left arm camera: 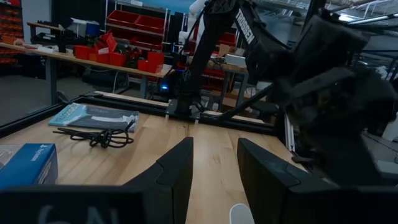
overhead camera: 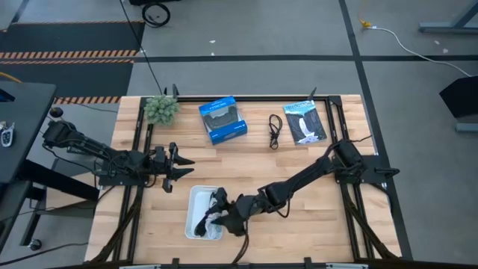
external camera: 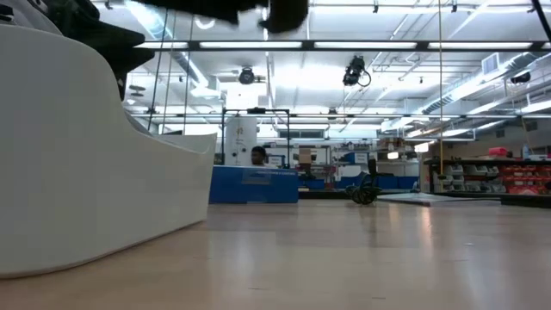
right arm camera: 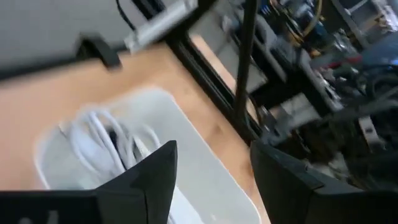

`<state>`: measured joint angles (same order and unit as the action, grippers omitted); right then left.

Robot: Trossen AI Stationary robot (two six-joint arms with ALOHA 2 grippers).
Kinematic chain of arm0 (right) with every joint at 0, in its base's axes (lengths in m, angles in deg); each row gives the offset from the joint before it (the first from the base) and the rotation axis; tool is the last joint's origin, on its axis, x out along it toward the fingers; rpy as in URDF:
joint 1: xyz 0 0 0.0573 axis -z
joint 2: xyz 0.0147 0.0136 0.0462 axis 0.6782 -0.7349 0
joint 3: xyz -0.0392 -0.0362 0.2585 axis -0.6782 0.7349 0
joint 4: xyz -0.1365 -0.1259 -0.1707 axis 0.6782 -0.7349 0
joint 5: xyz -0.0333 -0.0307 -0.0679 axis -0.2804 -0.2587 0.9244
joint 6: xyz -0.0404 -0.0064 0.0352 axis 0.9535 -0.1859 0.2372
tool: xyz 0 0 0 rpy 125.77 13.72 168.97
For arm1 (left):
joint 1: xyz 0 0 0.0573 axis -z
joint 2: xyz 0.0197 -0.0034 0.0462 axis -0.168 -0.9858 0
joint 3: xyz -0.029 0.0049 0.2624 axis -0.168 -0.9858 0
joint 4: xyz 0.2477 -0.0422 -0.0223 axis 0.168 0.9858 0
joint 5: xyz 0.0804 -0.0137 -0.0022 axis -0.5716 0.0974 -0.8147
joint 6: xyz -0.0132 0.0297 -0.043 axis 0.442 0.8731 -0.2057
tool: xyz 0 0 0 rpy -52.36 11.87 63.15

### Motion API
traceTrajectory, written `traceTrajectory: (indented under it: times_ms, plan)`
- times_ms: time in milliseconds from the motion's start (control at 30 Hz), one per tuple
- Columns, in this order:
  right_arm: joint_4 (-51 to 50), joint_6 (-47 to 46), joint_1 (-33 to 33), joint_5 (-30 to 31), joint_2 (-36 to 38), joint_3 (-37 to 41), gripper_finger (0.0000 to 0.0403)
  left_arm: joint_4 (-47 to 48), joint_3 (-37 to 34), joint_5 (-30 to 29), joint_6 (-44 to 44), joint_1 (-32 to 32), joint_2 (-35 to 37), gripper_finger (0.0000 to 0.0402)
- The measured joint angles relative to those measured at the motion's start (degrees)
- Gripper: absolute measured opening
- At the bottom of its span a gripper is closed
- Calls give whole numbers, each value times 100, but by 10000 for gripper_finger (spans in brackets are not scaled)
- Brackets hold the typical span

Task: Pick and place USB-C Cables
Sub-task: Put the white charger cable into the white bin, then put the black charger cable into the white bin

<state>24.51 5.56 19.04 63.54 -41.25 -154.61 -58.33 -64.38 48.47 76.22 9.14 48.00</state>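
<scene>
Over white tray (overhead camera: pixel 193 196), right gripper (overhead camera: pixel 212 213) open, empty.

"TROSSEN" lettering on right arm (left arm camera: pixel 245 28)

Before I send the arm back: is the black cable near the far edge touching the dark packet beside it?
Apart. The high view shows the black cable lying on bare wood, with a clear strip of table between it and the dark packet.

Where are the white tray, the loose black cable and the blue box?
white tray (overhead camera: pixel 196 196): high view, bare far-left corner of its floor.
black cable (overhead camera: pixel 274 132): high view, middle of the coil on the table.
blue box (overhead camera: pixel 223 119): high view, centre of its lid.
</scene>
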Motion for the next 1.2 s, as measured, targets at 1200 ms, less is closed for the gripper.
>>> traceTrajectory:
  times_ms: [1200]
  plan:
    - [-692,-1062,494,944,224,1,208,40,1,-2,0,0,-2,133]
